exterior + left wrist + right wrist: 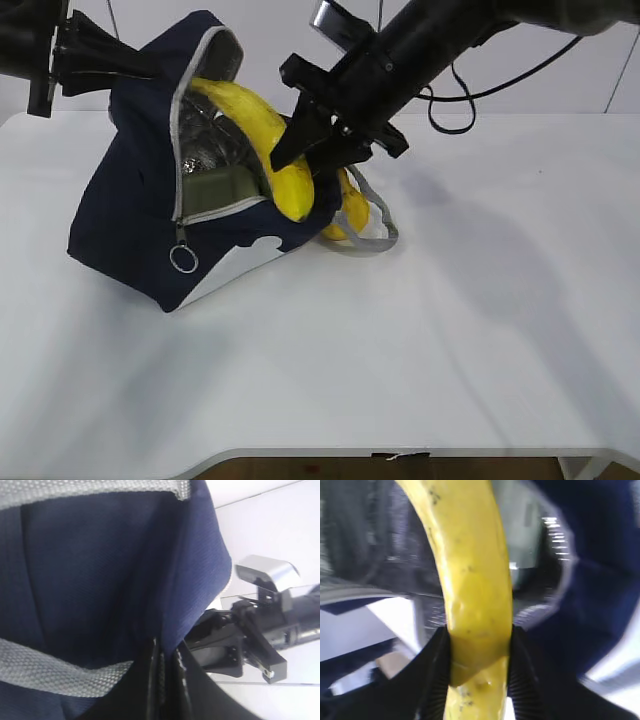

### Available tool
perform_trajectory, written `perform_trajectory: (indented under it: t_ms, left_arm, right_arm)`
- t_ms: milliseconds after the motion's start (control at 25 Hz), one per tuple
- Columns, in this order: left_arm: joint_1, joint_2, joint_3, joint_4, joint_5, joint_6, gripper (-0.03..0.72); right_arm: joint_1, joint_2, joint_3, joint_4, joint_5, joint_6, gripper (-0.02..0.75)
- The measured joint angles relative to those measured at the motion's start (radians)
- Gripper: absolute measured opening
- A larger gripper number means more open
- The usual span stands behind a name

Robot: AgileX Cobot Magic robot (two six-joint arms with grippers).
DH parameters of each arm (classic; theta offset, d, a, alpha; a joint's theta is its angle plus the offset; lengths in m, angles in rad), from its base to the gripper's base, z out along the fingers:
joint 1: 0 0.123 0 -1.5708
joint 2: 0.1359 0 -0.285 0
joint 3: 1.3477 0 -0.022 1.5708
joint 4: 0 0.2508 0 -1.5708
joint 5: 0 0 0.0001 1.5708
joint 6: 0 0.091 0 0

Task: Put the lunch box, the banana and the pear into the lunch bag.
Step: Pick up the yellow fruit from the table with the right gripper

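The navy lunch bag (125, 215) lies tipped on the table with its open mouth facing up and right. My left gripper (148, 64) is shut on a fold of the bag's navy fabric (195, 580) at the top and holds it up. My right gripper (300, 162) is shut on the yellow banana (262, 125), whose upper half pokes into the mouth against the silver lining. In the right wrist view the fingers (437, 672) clamp the banana (470, 580). The sage-green lid of the lunch box (215, 187) shows inside the bag. The pear (352, 208) lies on the table just behind the bag's right corner.
A grey webbing handle (378, 232) loops on the white table (450, 330) around the pear. The zipper's ring pull (183, 260) hangs at the bag's front. The right arm (250, 640) shows past the fabric in the left wrist view.
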Motion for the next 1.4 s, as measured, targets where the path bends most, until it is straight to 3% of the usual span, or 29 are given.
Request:
perform_trajectory:
  t_ms: [120, 280, 440, 760, 1080, 1400]
  left_arm:
    - [0.000, 0.000, 0.000, -0.001, 0.011, 0.013, 0.015]
    - [0.000, 0.000, 0.000, -0.003, 0.013, 0.016, 0.015]
    - [0.000, 0.000, 0.000, -0.006, 0.017, 0.020, 0.015]
    - [0.000, 0.000, 0.000, -0.008, 0.023, 0.020, 0.015]
    - [0.000, 0.000, 0.000, -0.010, 0.028, 0.022, 0.015]
    - [0.000, 0.000, 0.000, -0.010, 0.038, 0.024, 0.015]
  right_arm:
    - [0.002, 0.025, -0.002, 0.099, -0.002, -0.026, 0.272]
    - [0.007, 0.042, -0.002, 0.137, -0.007, -0.037, 0.272]
    - [0.007, 0.048, -0.006, 0.146, -0.023, -0.043, 0.272]
    - [0.008, 0.058, -0.007, 0.155, -0.193, -0.046, 0.272]
    - [0.017, 0.107, -0.013, 0.274, -0.201, -0.060, 0.272]
    - [0.059, 0.132, -0.013, 0.270, -0.258, -0.100, 0.272]
